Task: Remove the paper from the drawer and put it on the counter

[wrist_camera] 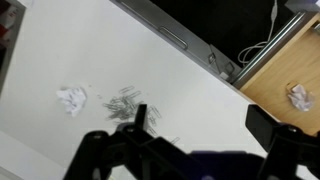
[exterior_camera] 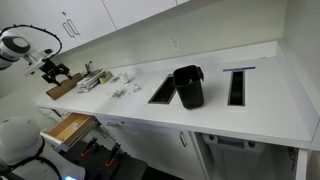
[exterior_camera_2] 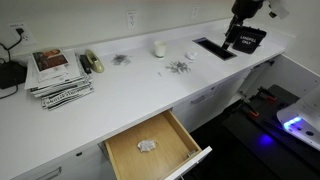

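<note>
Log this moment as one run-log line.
claw open, empty, above counter | paper lying in open drawer | grasp not yet made

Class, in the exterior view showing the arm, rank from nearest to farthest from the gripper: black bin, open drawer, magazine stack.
1. Magazine stack, just right of the gripper.
2. Open drawer, pulled out at lower left.
3. Black bin, mid-counter, farthest.

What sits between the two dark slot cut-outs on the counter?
A black container stands between them on the counter, nearer one slot; this shows in an exterior view.
</note>
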